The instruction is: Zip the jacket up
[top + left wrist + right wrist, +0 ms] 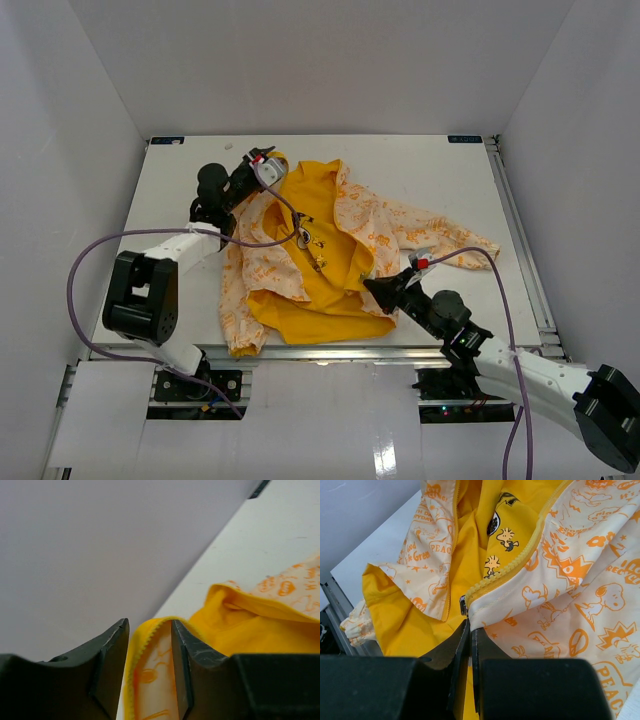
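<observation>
The jacket (320, 275) is spread open, lining upward, at the centre of the table (440, 180) in the top view. At lower right, its hem beside the zipper (515, 560) is clamped in the closed right gripper (380, 288). At upper left, the left gripper (266, 166) is parted around the jacket's yellow top edge, seemingly without pinching it.

On table (430, 170): jacket (320, 250), spread between both arms. At its far end, left gripper (270, 166); fabric edge sits between its fingers (112, 660), rest of jacket to their right. At near hem, right gripper (378, 288); zipper slider (463, 605) just beyond its fingertips (462, 640), zipper teeth (520, 560) running ahead and right, sleeve cuff (352, 627) well to their left.
</observation>
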